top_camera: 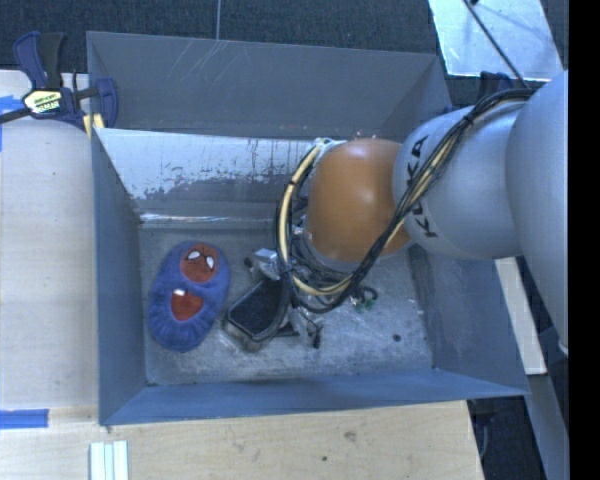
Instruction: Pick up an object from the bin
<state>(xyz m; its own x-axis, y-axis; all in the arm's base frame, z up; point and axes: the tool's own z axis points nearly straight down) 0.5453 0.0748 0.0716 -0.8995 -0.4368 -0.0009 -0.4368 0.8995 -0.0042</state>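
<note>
Hand: The hand point(295, 318) was low over the middle of the bin floor, tucked under the arm's wrist. The wrist hid most of it, so I could not tell whether it was open or closed.
Nearest thing: A flat black rectangular object with a grey edge point(257, 311) lay at a slant on the floor just left of the hand. Its right end met the hand in this view. Whether the hand gripped it could not be told.
Further left: A blue fuzzy oval plush piece with two red ovals on top point(188, 294) lay beside the black object, near the bin's left wall.
To the right: A small green scrap point(364, 298) lay on the floor just right of the hand.
Wrist: A rounded orange cover point(352, 203) sat above the hand, with yellow and black cables point(292, 218) looped down its left side.
Arm: The silver-grey arm point(480, 188) came in from the right, over the rim.
Bin: The grey metal bin point(120, 268) had sloping walls and a scuffed floor.
</note>
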